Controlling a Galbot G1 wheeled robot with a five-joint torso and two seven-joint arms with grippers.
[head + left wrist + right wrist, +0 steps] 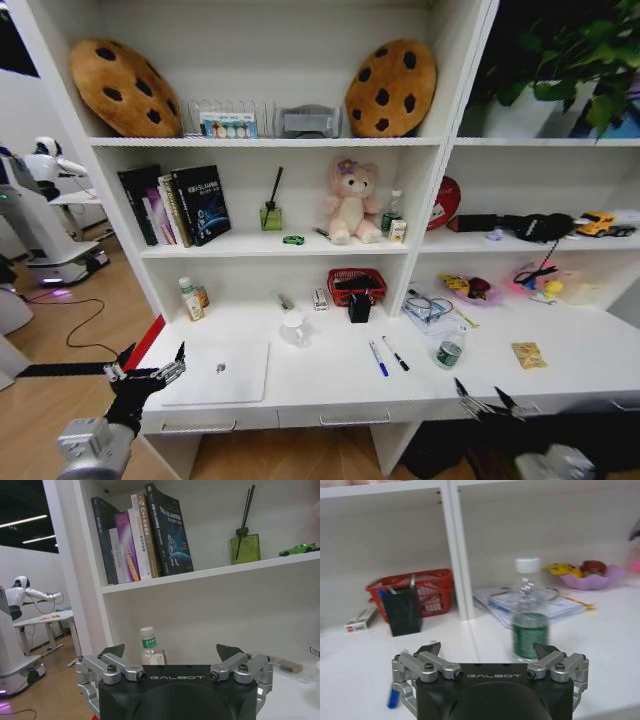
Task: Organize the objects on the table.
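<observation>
On the white table a slim silver laptop lies shut at the left. Right of the middle lie a blue pen and a black pen. Further right stand a clear bottle with a green label and a small yellow packet. A small green toy car sits on the shelf above. My left gripper hangs open just off the laptop's left edge. My right gripper is open at the front edge, facing the bottle, with the blue pen to one side.
A red mesh basket and a black pen holder stand at the back, with a white mug before them. Papers and a purple fruit bowl lie right of the divider. A small bottle stands at the back left. Silver-handled drawers run below.
</observation>
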